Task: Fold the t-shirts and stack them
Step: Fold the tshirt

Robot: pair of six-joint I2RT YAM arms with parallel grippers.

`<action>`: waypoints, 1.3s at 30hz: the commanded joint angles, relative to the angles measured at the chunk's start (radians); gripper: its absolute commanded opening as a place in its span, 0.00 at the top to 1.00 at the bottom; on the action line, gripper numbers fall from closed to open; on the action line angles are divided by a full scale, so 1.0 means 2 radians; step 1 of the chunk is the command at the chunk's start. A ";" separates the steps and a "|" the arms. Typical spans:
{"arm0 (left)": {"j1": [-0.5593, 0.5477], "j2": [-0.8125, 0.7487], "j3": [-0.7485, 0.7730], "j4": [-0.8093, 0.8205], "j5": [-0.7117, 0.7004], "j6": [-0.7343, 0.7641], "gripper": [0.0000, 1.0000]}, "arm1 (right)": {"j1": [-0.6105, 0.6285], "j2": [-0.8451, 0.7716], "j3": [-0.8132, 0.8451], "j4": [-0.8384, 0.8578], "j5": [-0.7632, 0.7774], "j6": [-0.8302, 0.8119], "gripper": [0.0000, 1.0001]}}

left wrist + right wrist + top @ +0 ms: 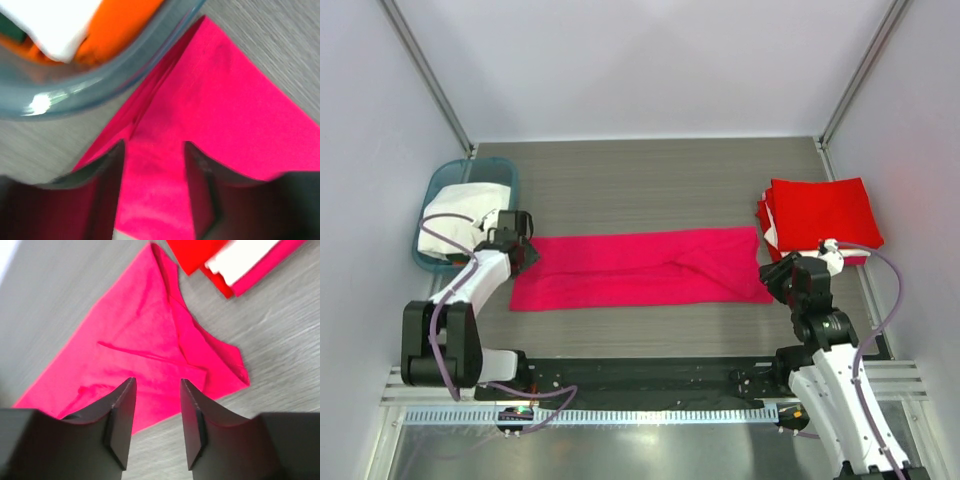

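Note:
A magenta-pink t-shirt point(640, 268) lies flat across the middle of the table, folded into a long strip. My left gripper point(525, 250) hovers over its left end, next to the basket. In the left wrist view the left gripper point(154, 147) is open, with pink cloth point(215, 100) lying flat below the gap. My right gripper point(775, 275) is at the strip's right end. Seen from the right wrist, it point(157, 385) stands open above the shirt's point(135, 350) near edge, holding nothing. A stack of folded red t-shirts point(820, 215) lies at the right, with a white one point(245, 257) showing in it.
A teal plastic basket point(470, 170) stands at the left, holding white cloth point(460, 210) and something orange point(115, 25). Its rim point(100, 80) is close to my left gripper. Grey walls enclose the table on three sides. A black rail point(640, 375) runs along the near edge.

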 commanded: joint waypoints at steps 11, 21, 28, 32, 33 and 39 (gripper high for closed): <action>-0.026 -0.208 -0.007 0.011 0.077 -0.021 0.30 | 0.001 0.185 0.068 0.105 -0.097 -0.074 0.52; -0.187 0.031 0.158 0.040 0.103 -0.047 0.31 | 0.031 0.392 0.151 0.180 -0.176 -0.100 0.64; -0.242 0.202 0.352 0.033 0.160 -0.040 0.32 | 0.054 0.486 0.207 0.195 -0.192 -0.095 0.69; -0.274 0.330 0.489 0.037 0.270 -0.011 0.35 | 0.054 0.523 0.218 0.211 -0.204 -0.098 0.66; -0.280 0.350 0.509 0.035 0.283 -0.005 0.36 | 0.054 0.528 0.219 0.214 -0.209 -0.099 0.65; -0.314 0.406 0.511 0.119 0.350 -0.022 0.46 | 0.054 0.561 0.223 0.225 -0.212 -0.106 0.66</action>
